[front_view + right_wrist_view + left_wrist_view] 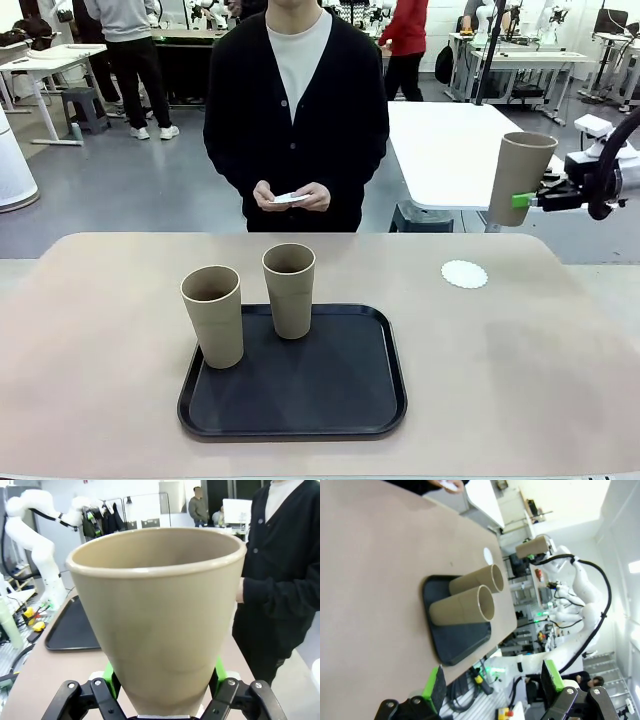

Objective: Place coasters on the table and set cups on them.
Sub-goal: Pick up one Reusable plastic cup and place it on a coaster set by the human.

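With the right pincer clamped on 1 cup aloft beyond the table's far right edge, carry it level over the laid coaster, then lower straight, centred; left pincer hangs open.

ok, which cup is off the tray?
The cup in the right gripper, held in the air at right; the other two cups stand on the black tray.
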`<state>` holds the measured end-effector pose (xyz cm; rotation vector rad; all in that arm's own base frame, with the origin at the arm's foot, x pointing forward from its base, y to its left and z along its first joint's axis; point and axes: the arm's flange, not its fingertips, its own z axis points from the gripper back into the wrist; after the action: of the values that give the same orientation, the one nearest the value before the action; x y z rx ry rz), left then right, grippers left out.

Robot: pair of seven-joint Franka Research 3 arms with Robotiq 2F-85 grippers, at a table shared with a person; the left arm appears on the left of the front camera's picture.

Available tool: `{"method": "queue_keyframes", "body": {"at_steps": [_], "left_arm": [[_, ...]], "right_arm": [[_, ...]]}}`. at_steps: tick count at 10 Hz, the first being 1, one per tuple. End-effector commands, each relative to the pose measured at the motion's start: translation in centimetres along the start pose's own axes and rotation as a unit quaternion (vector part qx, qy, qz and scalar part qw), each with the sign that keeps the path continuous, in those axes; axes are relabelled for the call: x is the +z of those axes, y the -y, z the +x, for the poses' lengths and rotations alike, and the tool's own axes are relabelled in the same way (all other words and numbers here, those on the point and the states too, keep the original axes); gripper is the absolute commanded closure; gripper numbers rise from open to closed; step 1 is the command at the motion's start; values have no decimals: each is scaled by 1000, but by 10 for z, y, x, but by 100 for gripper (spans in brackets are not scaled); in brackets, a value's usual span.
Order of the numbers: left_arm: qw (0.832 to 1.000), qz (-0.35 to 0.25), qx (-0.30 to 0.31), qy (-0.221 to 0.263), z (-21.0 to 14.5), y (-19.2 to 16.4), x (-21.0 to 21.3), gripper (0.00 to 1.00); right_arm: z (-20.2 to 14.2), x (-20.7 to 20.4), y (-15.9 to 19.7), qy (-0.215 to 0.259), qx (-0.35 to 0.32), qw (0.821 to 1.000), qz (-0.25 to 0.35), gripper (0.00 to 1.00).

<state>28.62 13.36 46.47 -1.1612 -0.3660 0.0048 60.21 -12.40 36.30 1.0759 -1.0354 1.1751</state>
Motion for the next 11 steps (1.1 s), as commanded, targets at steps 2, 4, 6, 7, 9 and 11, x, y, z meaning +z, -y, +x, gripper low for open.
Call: {"method": "queue_keyframes", "body": {"at_steps": [2,4,6,7,9,11], "left_arm": [[1000,-4,-4,3,0,1,1,0],[1000,-4,-4,3,0,1,1,0],[1000,-4,-4,3,0,1,1,0],[1000,-4,-4,3,0,1,1,0],[1000,-4,-4,3,0,1,1,0],[1000,-4,-4,3,0,1,1,0]], "right_arm": [[-21,-13,13,-12,31,999,-6,19],[-39,-27,8,-17,17,1000,10,19],[-54,-37,6,-23,11,999,24,19],[-60,-40,8,-25,7,999,24,19],[-73,-50,15,-32,-1,999,21,19],[-77,-63,15,-35,-5,999,25,19]]}}
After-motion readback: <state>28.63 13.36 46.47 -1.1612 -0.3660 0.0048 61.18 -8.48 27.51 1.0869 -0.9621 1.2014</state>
